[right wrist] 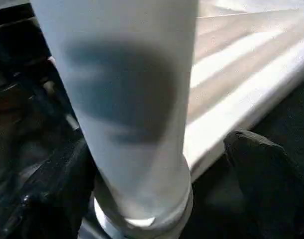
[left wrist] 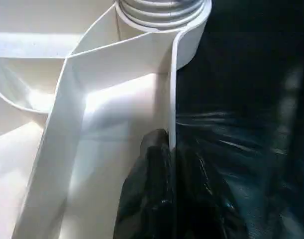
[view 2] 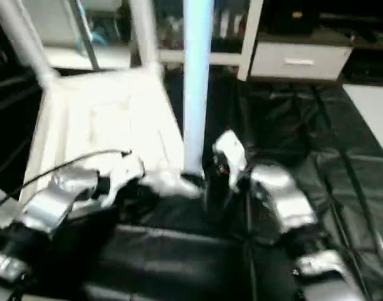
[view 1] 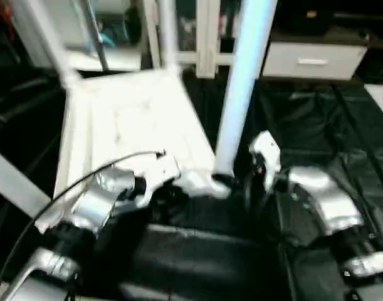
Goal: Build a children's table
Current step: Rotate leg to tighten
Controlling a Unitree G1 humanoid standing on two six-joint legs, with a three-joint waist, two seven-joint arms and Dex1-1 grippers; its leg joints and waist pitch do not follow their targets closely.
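Observation:
The children's table top [view 1: 128, 119] lies upside down on the black cloth, its ribs facing up. A white leg [view 1: 241, 88] stands upright in the near right corner socket [left wrist: 191, 35]. Two more legs [view 1: 47, 37] [view 1: 168, 31] rise from the far corners. My left gripper [left wrist: 169, 144] is shut on the thin rim of the top, just beside that near socket. My right gripper [right wrist: 152, 174] straddles the base of the upright leg, open. One black finger [right wrist: 266, 174] stands clear of the tube; the other lies close on the opposite side.
A white drawer unit [view 1: 313, 59] and shelving stand behind the work table. Black cloth [view 1: 316, 119] covers the surface to the right. A black cable [view 1: 53, 194] loops over my left forearm. Another white tube [view 1: 15, 185] slants in at the left edge.

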